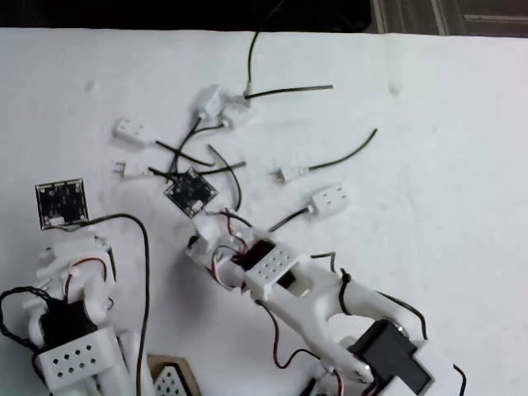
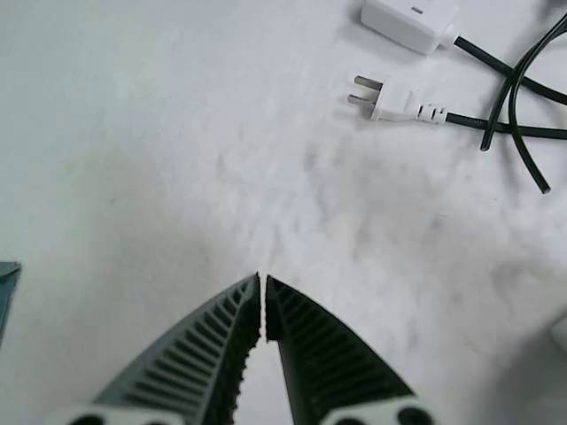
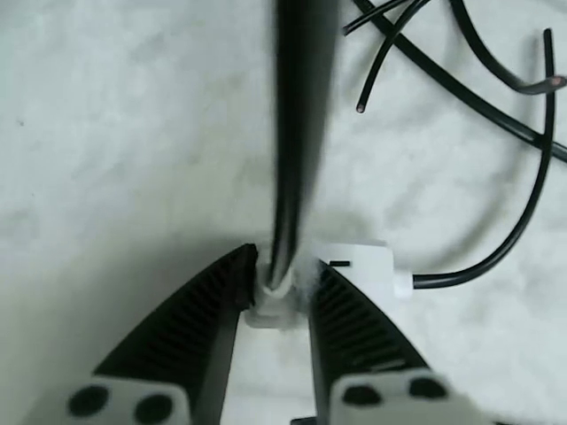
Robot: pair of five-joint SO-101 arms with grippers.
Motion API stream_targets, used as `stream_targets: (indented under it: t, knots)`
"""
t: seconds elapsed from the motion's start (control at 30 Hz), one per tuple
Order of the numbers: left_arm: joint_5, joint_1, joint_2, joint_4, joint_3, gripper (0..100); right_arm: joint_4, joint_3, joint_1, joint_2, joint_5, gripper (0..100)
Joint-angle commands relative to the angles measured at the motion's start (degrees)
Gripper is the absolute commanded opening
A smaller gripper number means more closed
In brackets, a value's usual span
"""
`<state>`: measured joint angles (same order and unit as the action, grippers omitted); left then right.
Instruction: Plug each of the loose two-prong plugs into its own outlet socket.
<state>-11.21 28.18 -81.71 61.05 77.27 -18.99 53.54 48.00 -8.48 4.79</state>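
Though blurred by cord [image 3: 297, 133], plug [image 3: 266, 312] seemingly pinched in right tool [image 3: 282, 266] beside socket [image 3: 365, 266]; left tool [image 2: 263, 283] closed.

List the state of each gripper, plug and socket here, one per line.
left gripper: shut, empty.
right gripper: shut on held plug.
held plug: clamped, cable rising; whether it is seated cannot be told.
near plug: loose, flat, prongs bare.
middle plug: loose, flat.
right socket: nothing plugged in.
left socket: nothing plugged in.
far socket: a plug seemingly joined to it.
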Motion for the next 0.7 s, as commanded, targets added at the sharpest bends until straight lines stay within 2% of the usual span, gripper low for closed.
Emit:
stream_targets:
  t: [0.0,0.1,0.2,0.57,0.67]
  knots:
    - [-0.62,0.48,-0.40,-1.23,0.00,3,-1.80,-0.18,0.66,-0.66,0.35,13.4]
    - [-0.62,0.48,-0.40,-1.23,0.00,3,-1.80,-0.18,0.75,-3.38,0.09,19.3]
    - [-0.62,0.48,-0.40,-1.23,0.00,3,-1.71,-0.18,0.75,-6.90,0.00,18.7]
    - [-0.62,0.48,-0.40,-1.23,0.00,3,-1.63,0.09,1.19,-10.95,0.00,11.7]
    - [-0.62,0.48,-0.40,-1.23,0.00,3,-1.63,0.26,1.45,-10.77,0.00,5.5]
